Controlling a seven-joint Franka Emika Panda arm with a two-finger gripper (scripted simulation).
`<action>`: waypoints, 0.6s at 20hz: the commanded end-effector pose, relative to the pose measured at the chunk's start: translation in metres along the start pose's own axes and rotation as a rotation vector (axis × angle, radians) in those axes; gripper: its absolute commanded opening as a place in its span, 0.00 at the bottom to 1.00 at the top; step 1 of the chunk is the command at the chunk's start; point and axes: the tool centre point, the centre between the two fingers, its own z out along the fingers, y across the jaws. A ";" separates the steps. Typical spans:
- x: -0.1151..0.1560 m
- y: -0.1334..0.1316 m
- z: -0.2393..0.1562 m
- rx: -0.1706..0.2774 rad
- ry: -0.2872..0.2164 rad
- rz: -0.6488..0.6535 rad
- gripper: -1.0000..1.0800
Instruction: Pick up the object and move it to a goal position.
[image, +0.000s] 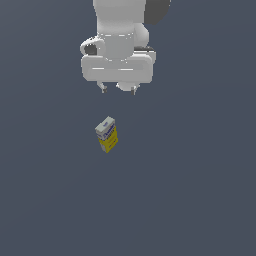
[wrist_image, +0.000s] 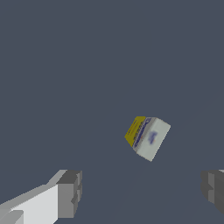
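White two-fingered tool (image: 119, 90) spread wide, empty, hanging above the plain dark grey desk (image: 200, 190). Small yellow-and-white rectangular carton with blue print (image: 107, 134) standing apart below, ungrasped. Descent, grasp, lift, carry to goal all left, seemingly.

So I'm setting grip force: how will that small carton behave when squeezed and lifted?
The carton looks like a flat-sided box, so probably stiff and unlikely to roll. It stands taller than wide, so a nudge might tip it. The open gripper spans wider than it.
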 end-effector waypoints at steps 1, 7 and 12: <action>0.000 0.000 0.000 0.000 0.000 0.000 0.96; -0.003 0.015 -0.003 0.016 0.003 0.031 0.96; -0.005 0.019 -0.008 0.022 0.005 0.031 0.96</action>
